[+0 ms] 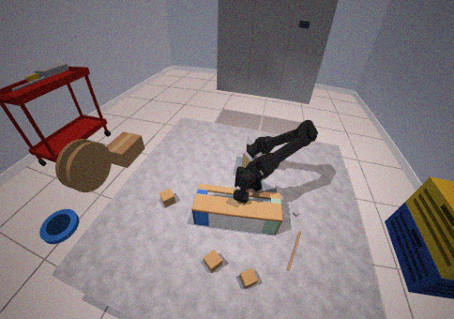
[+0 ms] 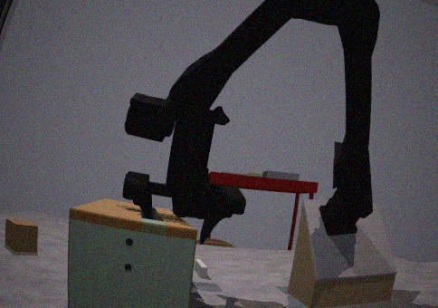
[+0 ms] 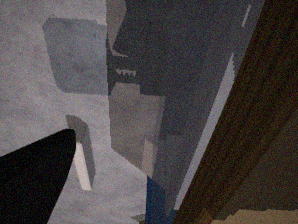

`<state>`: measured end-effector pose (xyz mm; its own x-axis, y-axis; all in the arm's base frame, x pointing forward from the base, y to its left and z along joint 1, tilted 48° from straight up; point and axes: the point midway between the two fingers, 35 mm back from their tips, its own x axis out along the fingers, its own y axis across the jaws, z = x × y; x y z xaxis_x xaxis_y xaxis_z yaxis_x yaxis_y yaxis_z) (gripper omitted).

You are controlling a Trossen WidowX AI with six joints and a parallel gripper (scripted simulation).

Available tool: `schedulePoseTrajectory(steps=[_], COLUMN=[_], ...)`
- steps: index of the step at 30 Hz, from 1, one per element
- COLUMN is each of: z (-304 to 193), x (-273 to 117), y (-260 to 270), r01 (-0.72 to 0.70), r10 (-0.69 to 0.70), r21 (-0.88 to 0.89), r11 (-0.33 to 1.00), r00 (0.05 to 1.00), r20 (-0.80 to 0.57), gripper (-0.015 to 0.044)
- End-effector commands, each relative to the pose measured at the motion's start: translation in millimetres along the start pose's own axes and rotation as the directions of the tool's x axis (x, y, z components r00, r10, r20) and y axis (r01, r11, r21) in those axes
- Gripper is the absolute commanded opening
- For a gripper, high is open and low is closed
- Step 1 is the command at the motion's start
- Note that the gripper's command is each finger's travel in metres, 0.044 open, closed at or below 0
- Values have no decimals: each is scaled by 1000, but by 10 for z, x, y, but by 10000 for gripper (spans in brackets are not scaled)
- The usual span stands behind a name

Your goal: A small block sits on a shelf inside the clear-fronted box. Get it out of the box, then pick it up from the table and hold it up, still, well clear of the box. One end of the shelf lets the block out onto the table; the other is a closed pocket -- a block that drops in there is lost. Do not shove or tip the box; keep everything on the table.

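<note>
The box (image 1: pixel 234 206) (image 2: pixel 104 268) stands on the grey mat (image 1: pixel 141 240), with a blue end on the left and a pale green end on the right in the top view. It has a long slot along its top. My gripper (image 1: pixel 245 189) (image 2: pixel 176 228) is open at the box's top, astride its rear wall. One finger reaches down into the slot, its tip hidden; the other hangs outside behind the box. The wrist view shows the outside finger and a dark wooden wall of the box (image 3: pixel 240 115). I cannot make out the small block or the shelf in any current view.
Wooden cubes (image 1: pixel 167 198) (image 1: pixel 213 261) (image 1: pixel 249 278) lie left and in front of the box. A thin stick (image 1: pixel 294 250) lies front right. A small white bar (image 2: pixel 202 267) (image 3: pixel 83 167) lies behind the box. A wedge-shaped object (image 2: pixel 348 277) stands beside the arm's base.
</note>
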<state>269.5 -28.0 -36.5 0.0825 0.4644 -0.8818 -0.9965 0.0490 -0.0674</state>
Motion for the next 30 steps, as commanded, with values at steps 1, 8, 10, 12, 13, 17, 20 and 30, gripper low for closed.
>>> schedulePoseTrajectory(steps=[1, 8, 10, 12, 13, 17, 20, 30], z=[-15, 90, 90, 71, 58, 6, -22, -117], x=[11, -26, -26, -20, -15, 4, 14, 47], y=[7, 17, 17, 17, 17, 18, 18, 18], r01=[-5, -5, -5, -5, -5, -5, -5, -5], r10=[5, 5, 5, 5, 5, 5, 5, 5], r21=[-1, -1, -1, -1, -1, -1, -1, -1], r11=[1000, 1000, 1000, 1000, 1000, 1000, 1000, 1000], r00=[1000, 1000, 1000, 1000, 1000, 1000, 1000, 1000], r20=[-3, -3, -3, -3, -3, -3, -3, -4], gripper=[400, 400, 400, 400, 400, 400, 400, 400])
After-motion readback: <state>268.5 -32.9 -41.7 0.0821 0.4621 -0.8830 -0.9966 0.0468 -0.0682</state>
